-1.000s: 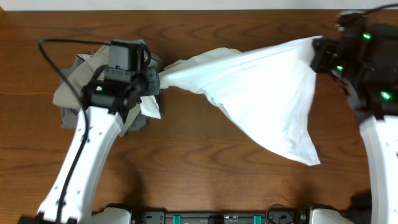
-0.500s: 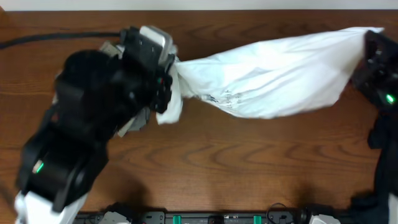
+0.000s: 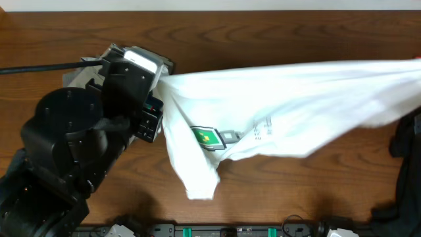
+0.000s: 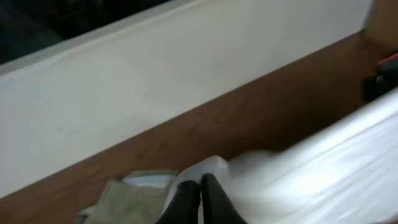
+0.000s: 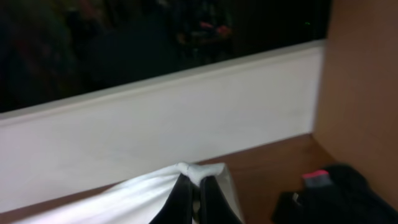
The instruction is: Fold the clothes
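Count: one white short-sleeved cotton T-shirt (image 3: 296, 92); one green-and-grey pixel print (image 3: 207, 137); two lines of black lettering (image 3: 261, 128); two grippers; one heap of khaki-grey cloth (image 4: 127, 198).
Location of T-shirt: stretched over brown wooden table (image 3: 276, 197), from 10 o'clock to the 3 o'clock edge.
Long axis: 9-to-3 o'clock, roughly level.
Facing: print side toward overhead camera; loose flap hanging toward 6 o'clock beside the print.
Left gripper (image 4: 200, 186): clenched on bunched left end of T-shirt; khaki-grey heap just beside, at 8 o'clock in wrist view.
Right gripper (image 5: 194, 186): clenched on gathered right end; black object with red tab (image 5: 336, 186) at 4 o'clock in wrist view.
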Action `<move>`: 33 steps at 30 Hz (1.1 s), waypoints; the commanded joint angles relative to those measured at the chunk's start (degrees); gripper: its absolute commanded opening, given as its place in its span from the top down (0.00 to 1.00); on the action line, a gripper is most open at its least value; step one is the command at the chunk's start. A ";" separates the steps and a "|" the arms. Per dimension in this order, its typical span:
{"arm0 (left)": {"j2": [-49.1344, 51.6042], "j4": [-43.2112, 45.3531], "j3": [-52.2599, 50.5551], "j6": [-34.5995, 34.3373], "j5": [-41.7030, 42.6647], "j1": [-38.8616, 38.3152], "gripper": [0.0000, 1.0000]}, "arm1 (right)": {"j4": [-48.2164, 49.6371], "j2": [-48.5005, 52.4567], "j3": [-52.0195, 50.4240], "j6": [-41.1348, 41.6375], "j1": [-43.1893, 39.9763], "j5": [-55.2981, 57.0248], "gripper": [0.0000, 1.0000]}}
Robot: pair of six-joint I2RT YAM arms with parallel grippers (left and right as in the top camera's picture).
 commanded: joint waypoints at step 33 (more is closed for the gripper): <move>0.59 -0.68 9.64 0.31 0.57 -0.37 0.94 | -1.25 2.64 1.20 2.08 -0.31 9.62 0.99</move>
